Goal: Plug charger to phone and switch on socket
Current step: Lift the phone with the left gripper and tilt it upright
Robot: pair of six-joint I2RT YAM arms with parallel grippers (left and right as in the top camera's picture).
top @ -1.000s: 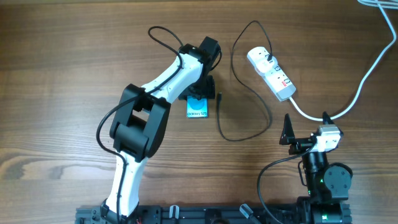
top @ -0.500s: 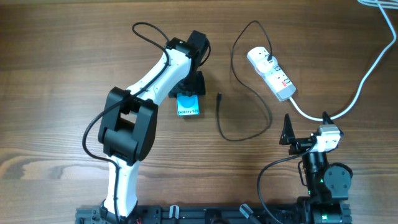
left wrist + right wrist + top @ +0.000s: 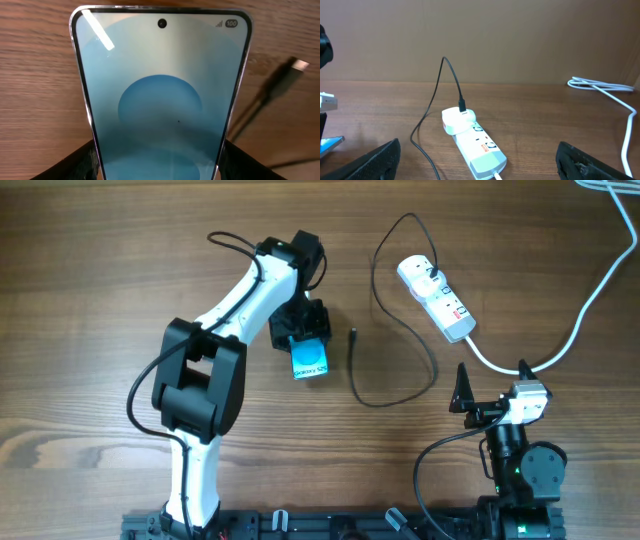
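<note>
Change over the last second: the left arm swung toward the left of the overhead frame and took the phone (image 3: 310, 357) along. The phone went left, came back a little, and now sits skewed with its text edge turned down-right. The left claw (image 3: 307, 340) is part-closed on the phone's sides, and dark fingers (image 3: 75, 160) show at both lower edges in the wrist view. Cannot tell if the phone is off the table (image 3: 90, 270).

The cable (image 3: 432, 365), its plug (image 3: 353, 337) and the power strip (image 3: 437, 298) have not moved. The plug lies just right of the phone, free. The right claw (image 3: 464, 392) is parked lower right, fully open and empty.

Judgement: still positioning the phone; nothing plugged into it, switch untouched.

Text: "100" battery badge with signal bars at the screen's top right. The dark line on the phone's edge looks like "Galaxy S25", but it is small. The strip's red marks are unreadable.
</note>
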